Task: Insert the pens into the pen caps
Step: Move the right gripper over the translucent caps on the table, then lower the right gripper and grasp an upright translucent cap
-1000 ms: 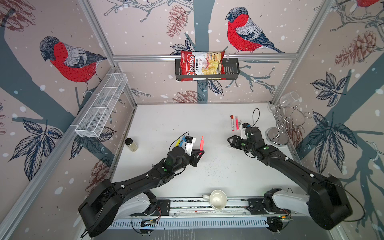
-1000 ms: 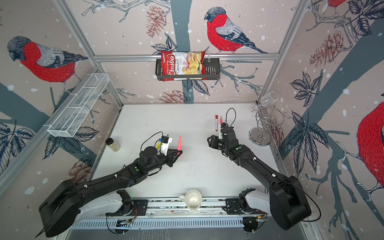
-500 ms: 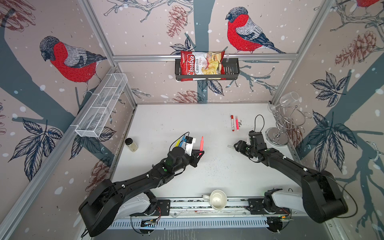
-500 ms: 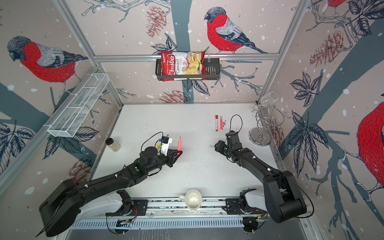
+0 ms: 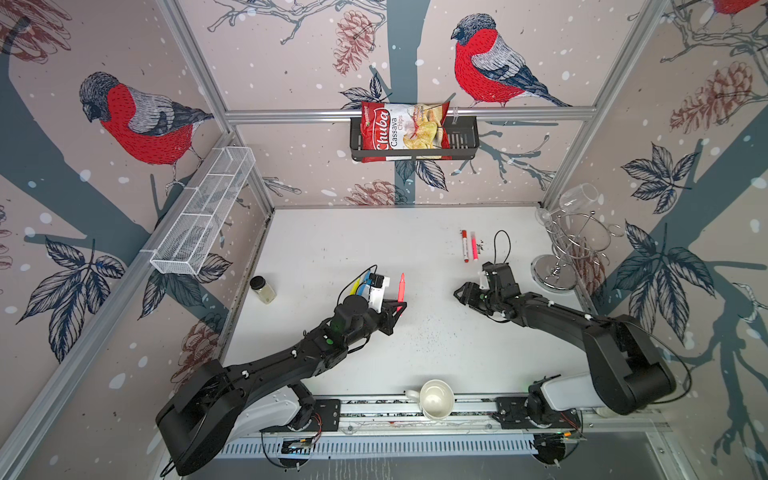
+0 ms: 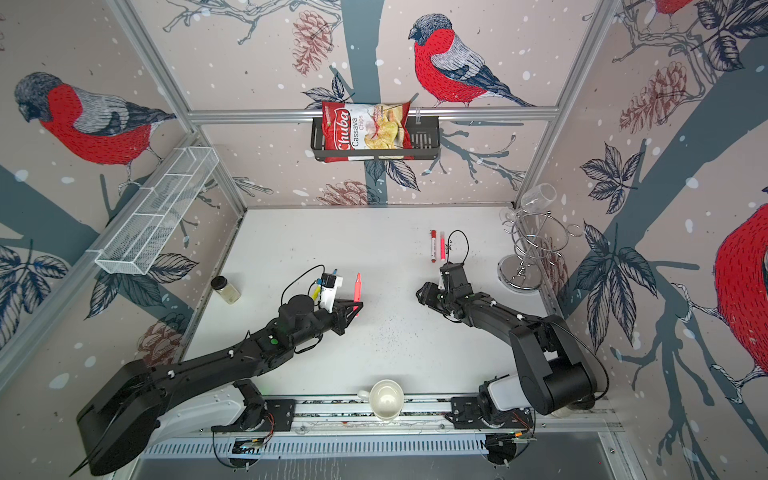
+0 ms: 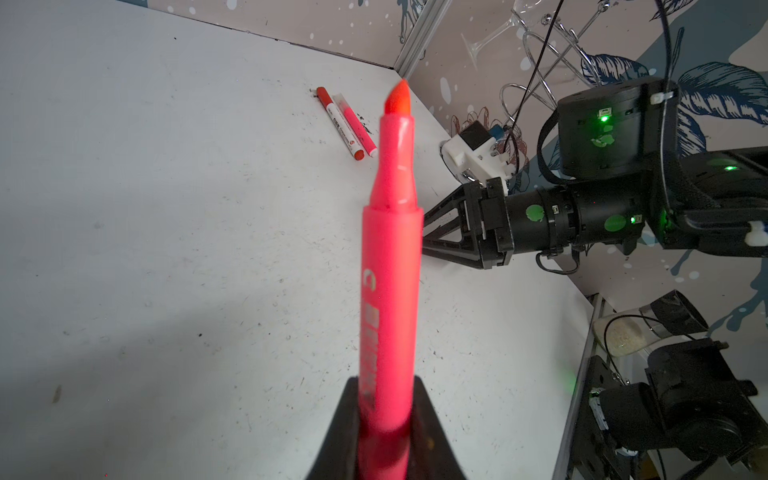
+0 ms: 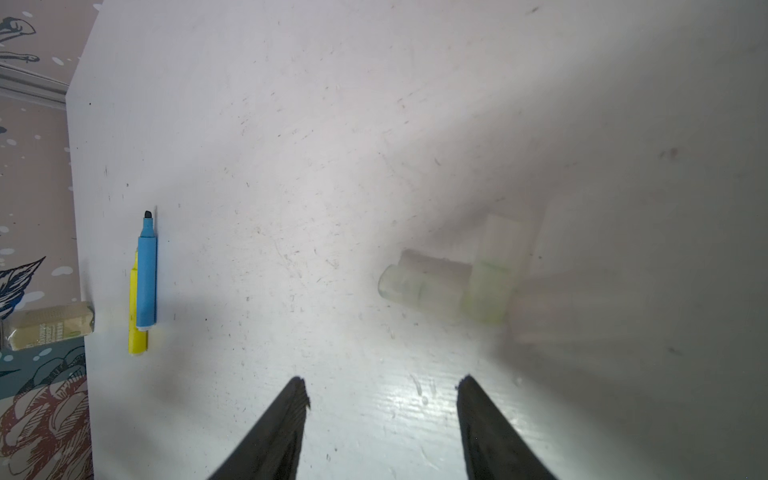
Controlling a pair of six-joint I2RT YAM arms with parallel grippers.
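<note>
**A:** Which step is this?

**B:** The left gripper [image 7: 386,419] is pinching the pink pen [image 7: 388,270], holding it upright above the worktop [image 5: 332,249] with its tip bare. I judge it is waiting for a cap.

**A:** And the other arm?

**B:** The right gripper [image 8: 382,395] hovers with its jaws spread and nothing between them. The pen caps [image 8: 449,286], a blurred translucent cluster, lie on the worktop just ahead of it.

**A:** So next?

**B:** Probably drop onto 1 cap, pinch it, then line its mouth up with the pink tip. The caps touch, so singling 1 out needs care.

**A:** Other pens?

**B:** A blue pen [image 8: 146,278] and a yellow pen [image 8: 134,328] lie side by side. 2 capped pens [image 7: 339,123] lie towards the far right corner.

**A:** The room?

**B:** Scuffed white worktop and bird-print walls. There is a chips bag [image 5: 401,131] in a wall basket and a mug [image 5: 434,400] on the front rail.
</note>
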